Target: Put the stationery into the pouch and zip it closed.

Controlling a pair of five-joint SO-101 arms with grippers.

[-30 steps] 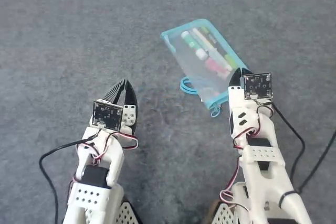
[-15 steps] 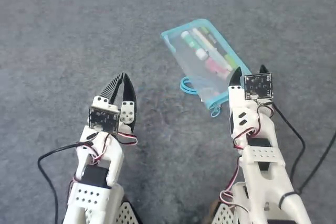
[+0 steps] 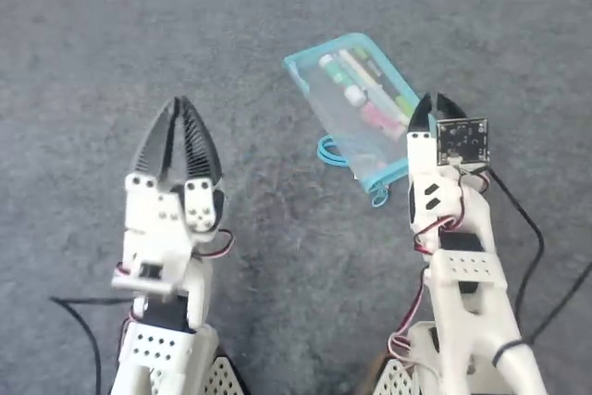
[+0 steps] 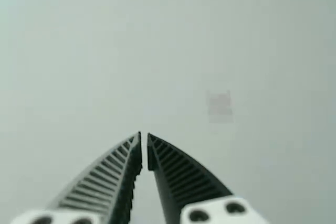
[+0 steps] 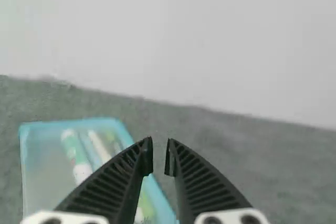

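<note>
The clear pouch (image 3: 344, 117) with turquoise edges lies flat on the grey carpet (image 3: 277, 53), right of centre. Several markers (image 3: 363, 90) lie inside it. A blue loop (image 3: 328, 152) and a zip pull (image 3: 379, 196) stick out at its near end. My right gripper (image 3: 431, 99) hangs raised over the pouch's near right edge, shut on nothing; the right wrist view has the gripper (image 5: 159, 142) above the pouch (image 5: 42, 166). My left gripper (image 3: 182, 104) is lifted high on the left, well apart from the pouch, also shut and empty (image 4: 144, 137).
A pale wall (image 5: 210, 35) bounds the carpet's far edge. Black cables (image 3: 518, 219) trail beside the right arm's base. Bare carpet stretches left of the pouch and between the arms.
The left arm has risen and tilted up toward the wall. The right gripper has lifted off the pouch's edge and its fingers have come together.
</note>
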